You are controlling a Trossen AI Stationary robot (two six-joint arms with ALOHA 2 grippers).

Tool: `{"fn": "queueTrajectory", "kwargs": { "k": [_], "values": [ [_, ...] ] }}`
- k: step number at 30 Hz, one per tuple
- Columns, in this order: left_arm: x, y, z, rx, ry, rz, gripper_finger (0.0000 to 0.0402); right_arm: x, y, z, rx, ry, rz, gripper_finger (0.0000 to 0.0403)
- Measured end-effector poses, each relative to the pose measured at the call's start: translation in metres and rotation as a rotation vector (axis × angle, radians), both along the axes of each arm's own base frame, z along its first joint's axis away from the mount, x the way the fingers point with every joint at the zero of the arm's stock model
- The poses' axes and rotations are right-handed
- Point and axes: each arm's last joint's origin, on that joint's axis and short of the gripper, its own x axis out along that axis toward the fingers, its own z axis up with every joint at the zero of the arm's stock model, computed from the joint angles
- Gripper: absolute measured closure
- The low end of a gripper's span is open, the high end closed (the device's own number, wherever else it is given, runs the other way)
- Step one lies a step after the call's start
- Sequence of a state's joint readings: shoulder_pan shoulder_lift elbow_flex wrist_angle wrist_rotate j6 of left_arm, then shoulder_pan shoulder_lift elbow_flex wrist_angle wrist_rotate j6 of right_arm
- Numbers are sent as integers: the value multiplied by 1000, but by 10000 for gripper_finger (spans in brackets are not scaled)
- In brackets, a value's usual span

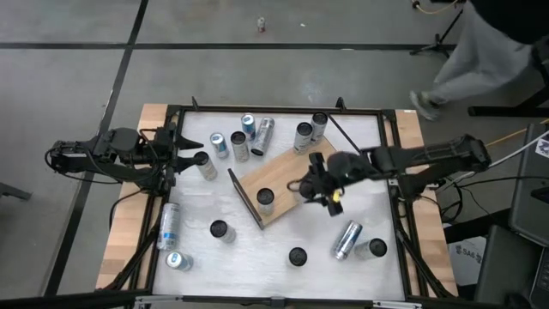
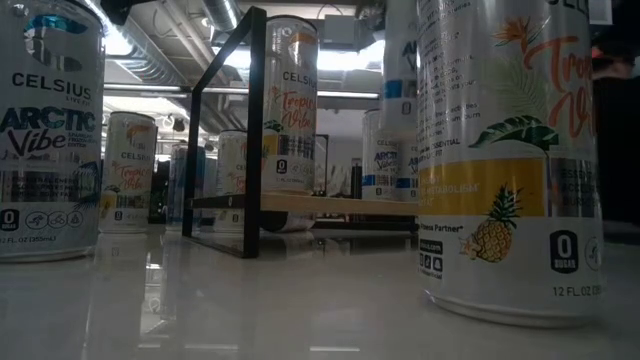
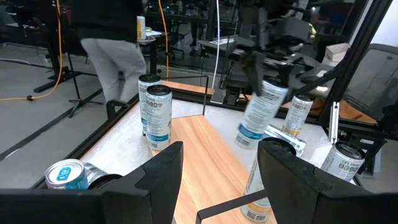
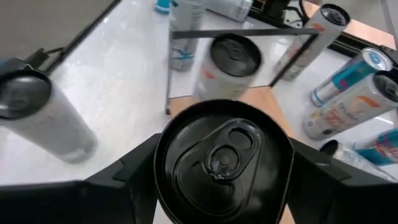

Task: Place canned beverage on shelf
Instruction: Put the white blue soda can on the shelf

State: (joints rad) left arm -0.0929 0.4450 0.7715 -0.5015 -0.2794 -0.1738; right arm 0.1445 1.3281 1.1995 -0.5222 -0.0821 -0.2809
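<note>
The right gripper [image 1: 319, 183] holds a can [image 4: 222, 160] upright between its fingers, its dark top and pull tab filling the right wrist view; in the left wrist view the same can [image 3: 260, 113] hangs tilted and blurred just over the shelf [image 1: 276, 189]. The shelf lies skewed near the middle of the table [image 1: 283, 249], its dark panel on the end nearer the front left corner. One can [image 1: 266, 201] already stands on the board close to that panel. Other cans stand or lie around it: a cluster along the far edge [image 1: 243, 137], one lying by the left edge [image 1: 169, 225], one lying near the front right corner [image 1: 346, 239]. All the cans are closed, so their contents are hidden. The left gripper [image 1: 184, 151] waits by the left edge, its fingers [image 3: 158, 171] apart with nothing between them. A person [image 1: 480, 47] passes beyond the far right corner, cut off by the frame. In the low view nearby cans block most of the table.
</note>
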Motion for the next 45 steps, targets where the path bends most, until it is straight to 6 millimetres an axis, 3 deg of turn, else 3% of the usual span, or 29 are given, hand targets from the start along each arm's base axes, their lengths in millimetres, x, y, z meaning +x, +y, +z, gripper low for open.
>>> {"fn": "queueTrajectory", "kwargs": {
  "k": [10, 16, 28, 34, 45],
  "values": [
    [2, 0, -1, 1, 9, 0, 202, 9, -61, -8, 59, 11, 32, 146],
    [14, -1, 2, 0, -12, 1, 202, 14, -82, -18, 66, 24, 58, 146],
    [46, 2, 2, 35, -21, 214, 202, 31, -87, -43, 92, 80, 135, 146],
    [62, 1, 4, 31, -55, 234, 202, 41, -89, -57, 106, 115, 140, 146],
    [82, -1, -1, 31, -51, 233, 202, 47, -90, -58, 94, 82, 137, 140]
  ]
}}
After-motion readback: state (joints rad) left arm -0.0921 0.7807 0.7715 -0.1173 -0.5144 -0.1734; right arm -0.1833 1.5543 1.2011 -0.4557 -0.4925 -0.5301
